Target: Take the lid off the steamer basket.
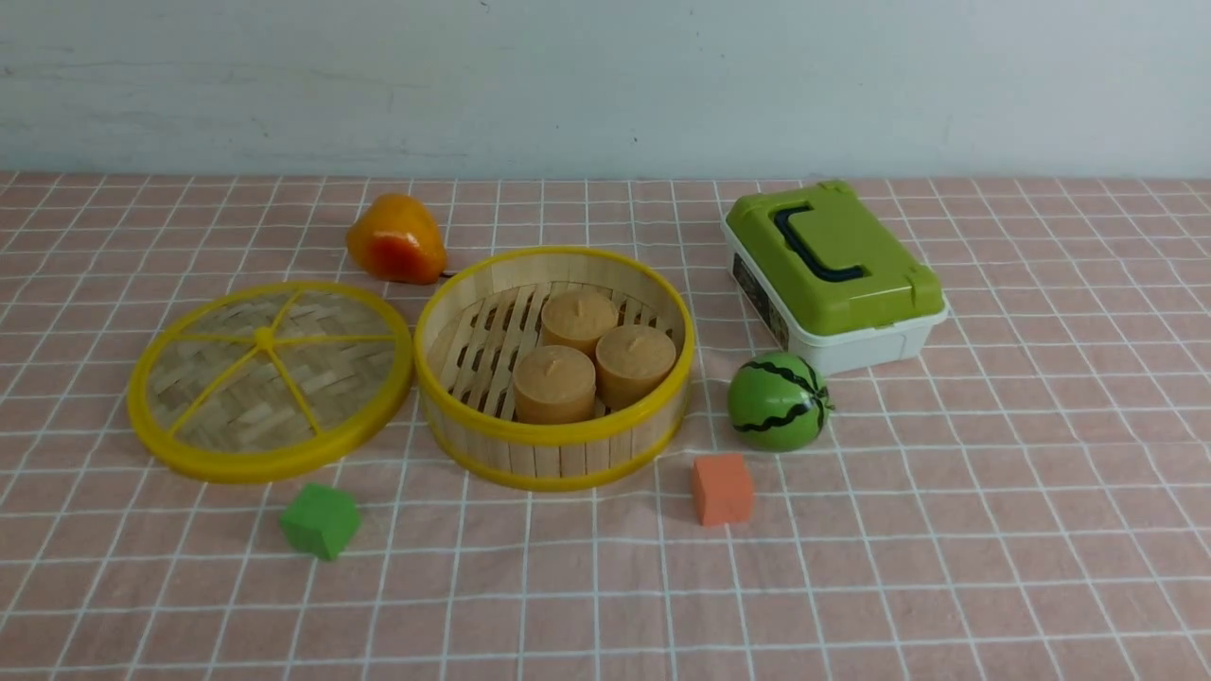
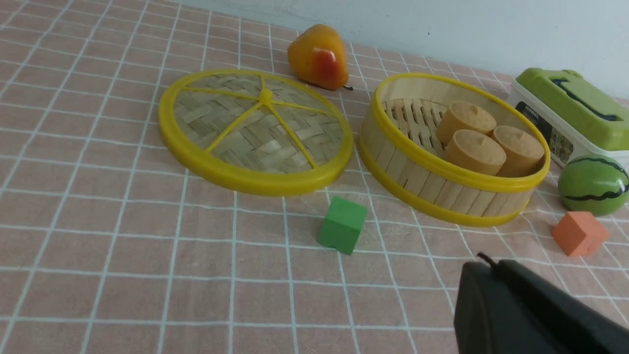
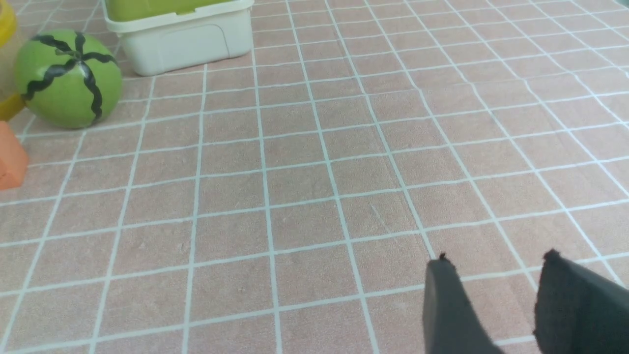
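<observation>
The lid (image 1: 270,378) lies flat on the cloth, left of the steamer basket (image 1: 555,445), its edge close to the basket's wall. The lid also shows in the left wrist view (image 2: 255,130). The basket (image 2: 442,184) stands open with three tan cylinders (image 1: 591,355) inside. Neither gripper shows in the front view. My left gripper (image 2: 491,263) is shut and empty, above bare cloth in front of the basket. My right gripper (image 3: 496,258) is open and empty over bare cloth, well to the right of the basket.
A green cube (image 1: 320,520) lies in front of the lid, an orange cube (image 1: 722,488) in front of the basket. A toy watermelon (image 1: 778,401) and a white box with green lid (image 1: 833,274) stand right. A toy pear (image 1: 395,239) lies behind.
</observation>
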